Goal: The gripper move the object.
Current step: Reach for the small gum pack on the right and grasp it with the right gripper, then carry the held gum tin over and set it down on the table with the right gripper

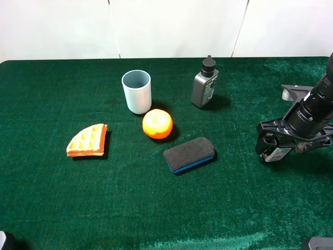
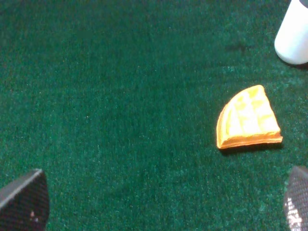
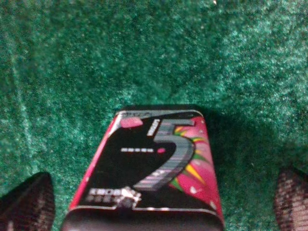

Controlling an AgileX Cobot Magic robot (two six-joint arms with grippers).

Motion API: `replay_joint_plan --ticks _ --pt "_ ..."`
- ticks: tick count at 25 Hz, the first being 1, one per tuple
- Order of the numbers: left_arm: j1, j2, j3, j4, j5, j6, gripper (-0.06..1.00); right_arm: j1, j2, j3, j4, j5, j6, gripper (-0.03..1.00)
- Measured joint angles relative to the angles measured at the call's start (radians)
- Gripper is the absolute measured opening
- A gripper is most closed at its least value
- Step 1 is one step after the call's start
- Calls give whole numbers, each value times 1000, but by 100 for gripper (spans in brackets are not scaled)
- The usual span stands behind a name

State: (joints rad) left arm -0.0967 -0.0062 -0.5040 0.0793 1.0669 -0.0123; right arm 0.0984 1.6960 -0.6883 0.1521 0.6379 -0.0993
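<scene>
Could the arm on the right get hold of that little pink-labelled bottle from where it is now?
Probably yes. The right gripper is open right at the bottle, with a fingertip showing on each side of it. Only bare green cloth lies between them, and nothing else is in the way.

The high view is bright, even and sharp. Light comes from above, so the orange and the grey bottle cast short, soft shadows toward the right. The white wall is nearly washed out.

The left wrist view is dimmer and grainy. The cup glares white, and the fingertips of the left gripper are blurred.

In the right wrist view the object is close and soft, with a dark shadow beside it on the cloth.
</scene>
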Motion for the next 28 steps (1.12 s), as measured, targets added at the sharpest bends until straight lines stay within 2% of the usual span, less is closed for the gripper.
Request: replay_joint_plan --ticks 4,7,21,28 --pt "0 0 0 0 0 0 99 0 0 0 0 0 0 51" --pt "0 0 0 0 0 0 99 0 0 0 1 0 0 34" --pt "0 0 0 0 0 0 99 0 0 0 2 4 -7 34" --pt "0 0 0 0 0 0 99 0 -44 -2 3 39 -7 34"
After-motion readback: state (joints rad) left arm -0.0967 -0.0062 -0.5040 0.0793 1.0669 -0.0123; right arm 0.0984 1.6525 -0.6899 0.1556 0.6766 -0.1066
